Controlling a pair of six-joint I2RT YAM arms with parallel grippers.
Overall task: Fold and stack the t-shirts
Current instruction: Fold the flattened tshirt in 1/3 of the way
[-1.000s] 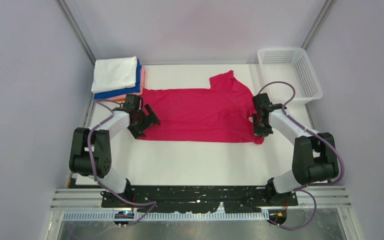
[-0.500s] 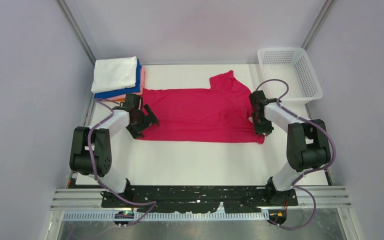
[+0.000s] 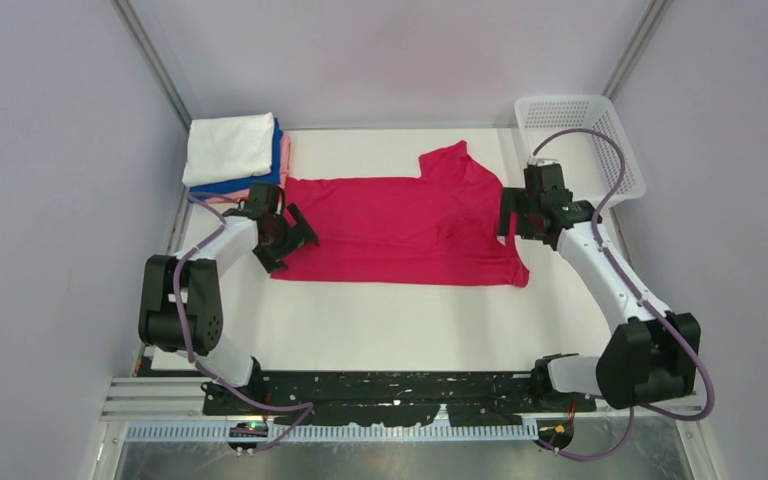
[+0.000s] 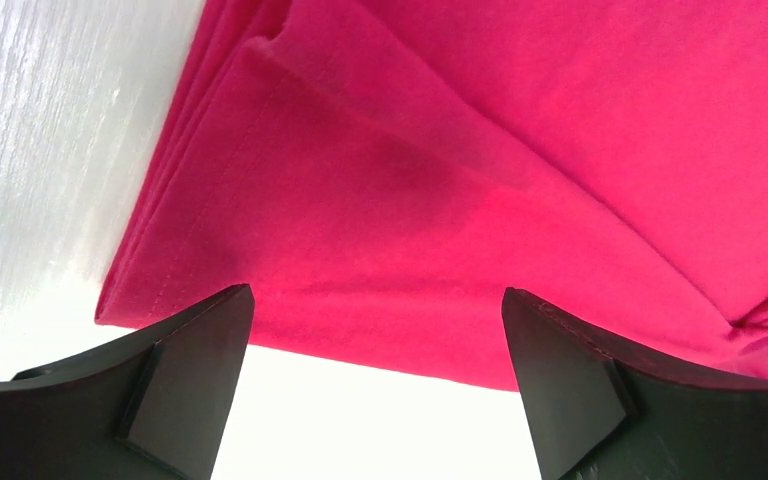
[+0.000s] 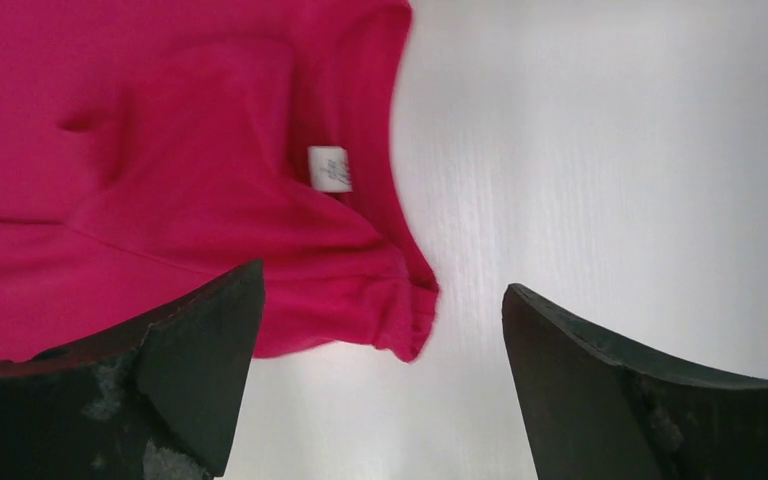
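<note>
The magenta-red t-shirt (image 3: 400, 228) lies partly folded across the table, one sleeve sticking out toward the back. Its white neck label (image 5: 329, 167) shows in the right wrist view. My left gripper (image 3: 290, 250) sits low at the shirt's left edge, open, with the hem (image 4: 360, 330) just ahead of its fingertips. My right gripper (image 3: 513, 225) hovers open above the shirt's right edge, nothing between its fingers (image 5: 190, 370). A stack of folded t-shirts (image 3: 232, 148), white on top over blue and pink, sits at the back left.
A white plastic mesh basket (image 3: 615, 150) stands at the back right, just behind the right arm. Grey walls close in on both sides. Bare white table (image 3: 400, 320) runs between the shirt and the arm bases.
The right gripper has opened, let go of the shirt's right edge and risen back toward the basket. The cloth stays flat. The left gripper has not moved.
</note>
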